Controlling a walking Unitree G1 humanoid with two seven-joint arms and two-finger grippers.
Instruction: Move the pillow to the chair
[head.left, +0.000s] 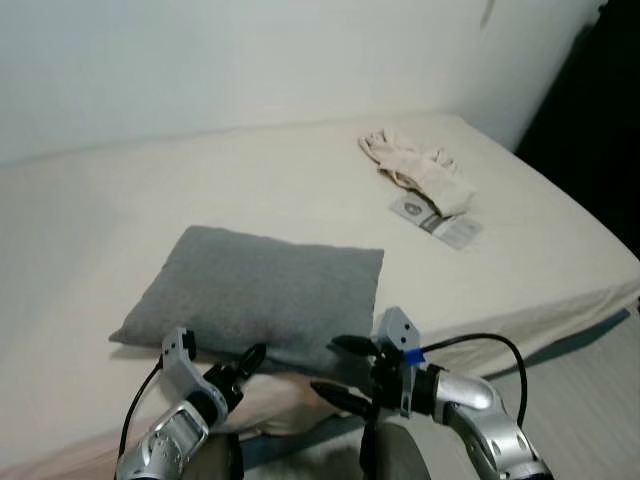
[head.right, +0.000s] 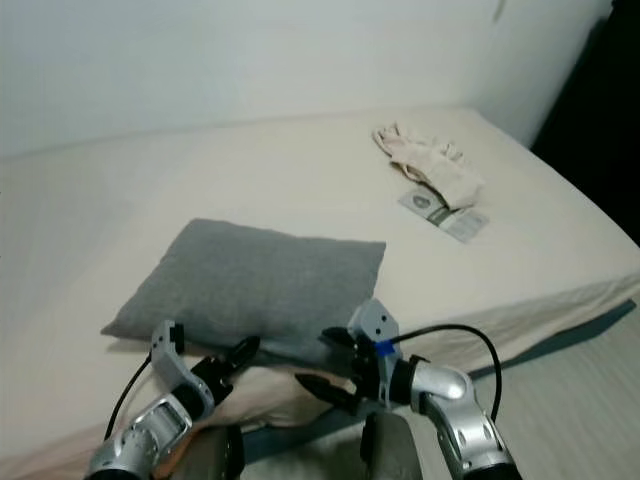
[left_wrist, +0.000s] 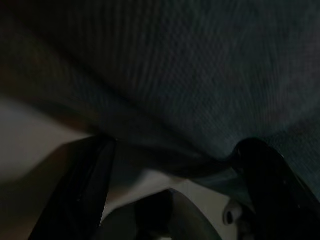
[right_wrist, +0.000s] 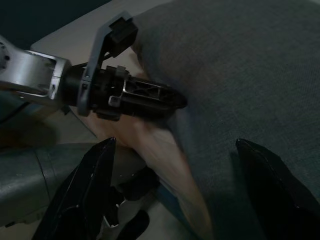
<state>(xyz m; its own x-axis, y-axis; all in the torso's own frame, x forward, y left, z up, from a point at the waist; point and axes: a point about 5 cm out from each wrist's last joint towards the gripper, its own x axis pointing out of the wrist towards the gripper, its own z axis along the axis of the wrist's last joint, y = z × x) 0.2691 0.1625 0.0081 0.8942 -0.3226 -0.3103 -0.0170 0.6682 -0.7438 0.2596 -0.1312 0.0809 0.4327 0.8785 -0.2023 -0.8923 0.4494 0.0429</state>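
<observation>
A grey pillow (head.left: 260, 290) lies flat on the cream bed (head.left: 100, 210), near its front edge. My left gripper (head.left: 245, 362) is at the pillow's near edge, open, with the grey fabric (left_wrist: 200, 75) close between its fingers in the left wrist view. My right gripper (head.left: 338, 370) is open at the pillow's near right corner, one finger above the other and both pointing left. The right wrist view looks over the pillow (right_wrist: 240, 75) toward the left gripper (right_wrist: 172, 100), which pokes at the pillow's edge.
Crumpled cream cloth (head.left: 418, 165) and a flat printed packet (head.left: 435, 220) lie at the bed's far right. A pale wall runs behind the bed. Grey floor (head.left: 600, 380) shows at the lower right, with a dark area beyond the bed's right side.
</observation>
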